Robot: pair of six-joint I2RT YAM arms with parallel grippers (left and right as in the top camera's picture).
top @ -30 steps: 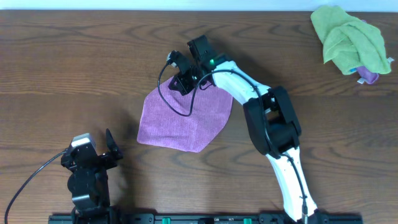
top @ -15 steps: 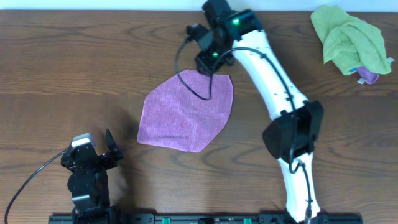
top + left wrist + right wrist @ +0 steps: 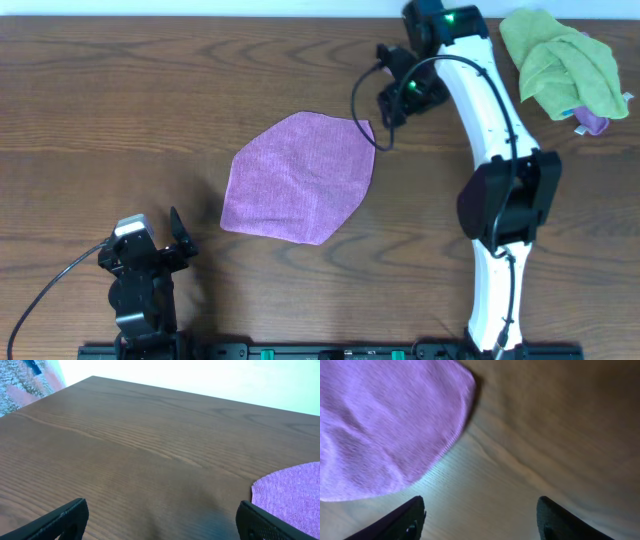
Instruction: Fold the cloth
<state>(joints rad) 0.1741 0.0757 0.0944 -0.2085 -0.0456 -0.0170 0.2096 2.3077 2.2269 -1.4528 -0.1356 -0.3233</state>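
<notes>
The purple cloth (image 3: 298, 178) lies spread flat in a single layer on the middle of the wooden table. My right gripper (image 3: 392, 103) hovers just past its far right corner, open, with only bare wood between its fingers. In the right wrist view that rounded corner of the cloth (image 3: 385, 425) fills the upper left, apart from the open right gripper (image 3: 480, 521). My left gripper (image 3: 148, 240) rests near the front left of the table, open wide and empty. From the left wrist, the cloth's edge (image 3: 295, 495) shows at the right, beyond the open left gripper (image 3: 160, 522).
A crumpled lime-green cloth (image 3: 562, 62) lies at the far right corner, with a small purple piece (image 3: 593, 122) poking out under it. The right arm's black cable (image 3: 362, 115) loops over the cloth's far right corner.
My right gripper has opened and let go of the cloth's corner, then swung right and away from it. The cloth still lies spread out where it was. The left arm stays still.
</notes>
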